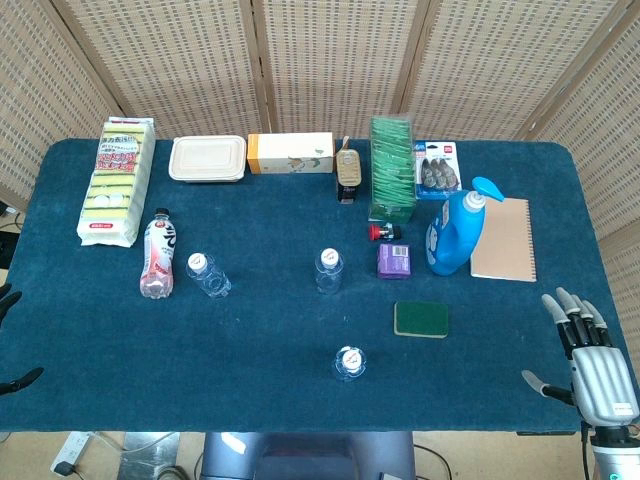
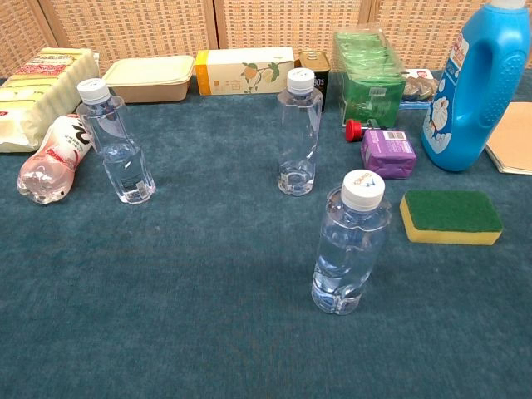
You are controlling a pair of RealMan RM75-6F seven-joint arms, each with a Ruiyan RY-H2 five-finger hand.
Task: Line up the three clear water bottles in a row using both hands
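Three clear water bottles with white caps stand upright on the blue table [image 1: 250, 340]. One is at the left [image 1: 207, 273] [image 2: 125, 150], one in the middle [image 1: 329, 270] [image 2: 299, 133], and one nearer the front edge [image 1: 349, 363] [image 2: 349, 245]. My right hand [image 1: 590, 355] hovers at the table's front right corner, fingers spread and holding nothing, far from every bottle. Only the dark fingertips of my left hand [image 1: 10, 340] show at the left edge, spread apart and holding nothing. Neither hand appears in the chest view.
A pink-labelled bottle [image 1: 157, 258] lies beside the left clear bottle. A green sponge [image 1: 421, 319], a purple box [image 1: 395, 260], a blue detergent bottle [image 1: 455, 230] and a notebook [image 1: 504, 240] sit at the right. Sponge pack [image 1: 118, 180], lunch box [image 1: 208, 158], carton [image 1: 291, 153] and green packets [image 1: 391, 165] line the back.
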